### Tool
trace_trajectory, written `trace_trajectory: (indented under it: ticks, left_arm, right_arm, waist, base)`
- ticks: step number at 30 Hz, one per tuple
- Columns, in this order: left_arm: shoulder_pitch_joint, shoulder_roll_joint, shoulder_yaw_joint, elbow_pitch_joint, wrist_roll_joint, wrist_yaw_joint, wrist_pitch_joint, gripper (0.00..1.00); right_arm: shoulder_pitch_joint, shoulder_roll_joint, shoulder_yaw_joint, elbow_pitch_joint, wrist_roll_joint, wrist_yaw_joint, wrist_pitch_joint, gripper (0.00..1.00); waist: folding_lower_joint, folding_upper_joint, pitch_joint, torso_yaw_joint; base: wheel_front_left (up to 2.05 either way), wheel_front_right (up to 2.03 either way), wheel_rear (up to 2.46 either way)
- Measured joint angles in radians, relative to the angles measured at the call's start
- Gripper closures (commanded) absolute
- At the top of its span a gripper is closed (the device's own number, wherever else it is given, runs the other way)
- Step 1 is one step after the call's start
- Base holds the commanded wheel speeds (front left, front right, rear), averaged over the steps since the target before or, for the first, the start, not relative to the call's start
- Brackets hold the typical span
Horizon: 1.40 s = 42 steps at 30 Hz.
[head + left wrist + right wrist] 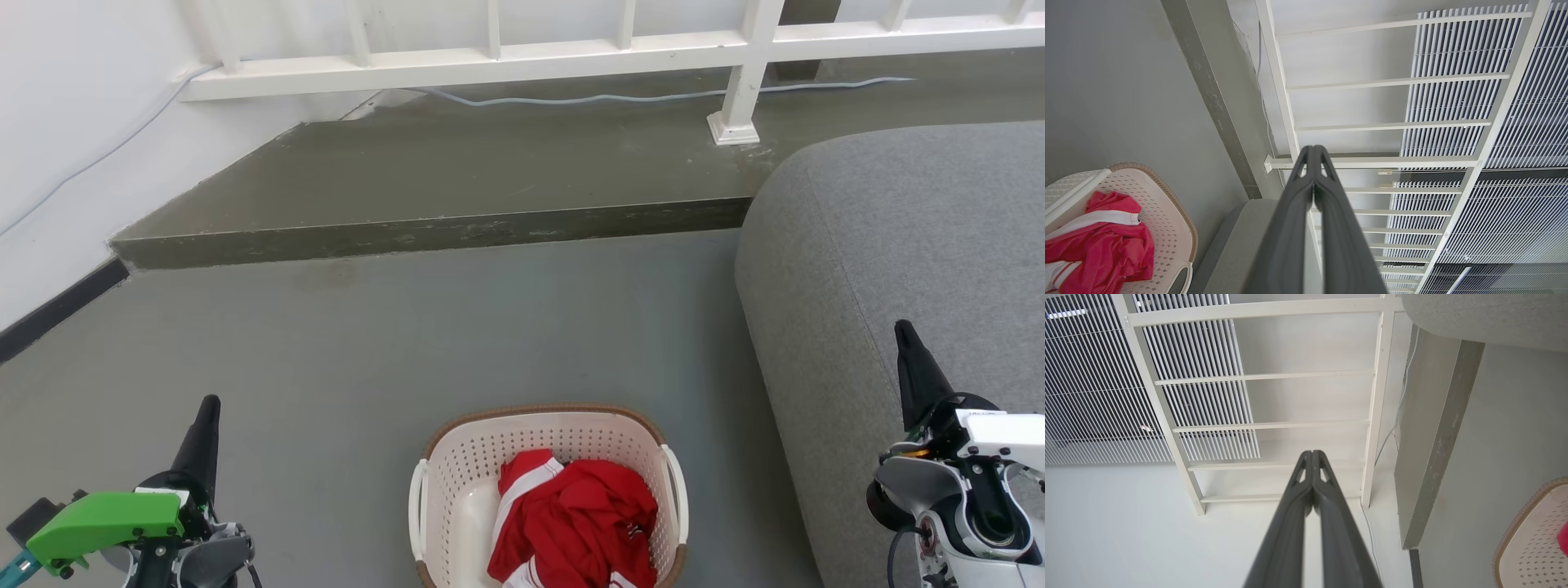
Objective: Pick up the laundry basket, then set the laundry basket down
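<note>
I see left gripper (1313,152) and right gripper (1312,454) pressed together, empty; between them laundry basket (457,490) holds red garment (580,523).

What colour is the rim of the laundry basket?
Brown, with a woven look, above cream-white perforated walls of the laundry basket; the head view shows it best.

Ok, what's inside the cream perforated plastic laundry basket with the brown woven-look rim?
A crumpled red garment with white stripes lies in the laundry basket, heaped toward its right side. Its bare bottom shows at left. Anything under the cloth is hidden; its near end is cropped.
</note>
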Motion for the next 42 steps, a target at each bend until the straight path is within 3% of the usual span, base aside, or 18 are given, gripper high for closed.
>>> trace_trajectory:
  ticks: [6,7,8,9,10,11,26,42]
  left_arm:
    - [0.000,0.000,0.000,0.000,0.000,0.000,0.000,1.00]
    - [0.002,-0.002,0.000,0.007,0.000,0.001,0.000,0.00]
    - [0.009,-0.005,-0.001,0.017,0.000,0.002,0.000,0.00]
    - [0.017,-0.011,-0.001,0.029,0.000,0.002,0.000,1.00]
    - [0.027,-0.017,-0.002,0.041,0.000,0.002,0.000,1.00]
    - [0.036,-0.022,-0.003,0.051,0.000,0.002,0.000,0.00]
    - [0.045,-0.025,-0.022,0.028,0.008,0.002,-0.028,0.00]
    - [0.043,0.011,-0.091,-0.019,0.151,0.002,-0.099,0.00]
  right_arm:
    - [0.000,0.000,0.000,0.000,0.000,0.000,0.000,1.00]
    - [0.002,0.002,0.000,0.007,0.000,-0.002,0.000,0.00]
    - [0.006,0.006,0.000,0.018,0.000,-0.005,0.000,0.00]
    - [0.015,0.012,0.001,0.029,0.000,-0.006,0.000,1.00]
    - [0.026,0.017,0.002,0.040,0.000,-0.006,0.000,1.00]
    - [0.036,0.022,0.002,0.050,0.000,-0.006,0.000,0.00]
    - [0.049,0.028,0.032,0.018,-0.009,-0.006,-0.024,0.00]
    - [0.040,-0.018,0.130,-0.034,-0.148,-0.006,-0.086,0.00]
  waist:
    - [0.0000,0.0000,0.000,0.000]
    - [0.0000,0.0000,0.000,0.000]
    - [0.0000,0.0000,0.000,0.000]
    - [0.0000,0.0000,0.000,0.000]
    - [0.0000,0.0000,0.000,0.000]
    - [0.0000,0.0000,0.000,0.000]
    - [0.0000,0.0000,0.003,0.002]
    - [0.0000,0.0000,0.008,0.006]
  base:
    - [0.00,0.00,0.00]
    - [0.00,0.00,0.00]
    - [0.00,0.00,0.00]
    - [0.00,0.00,0.00]
    - [0.00,0.00,0.00]
    - [0.00,0.00,0.00]
    - [0.00,0.00,0.00]
    - [0.00,0.00,0.00]
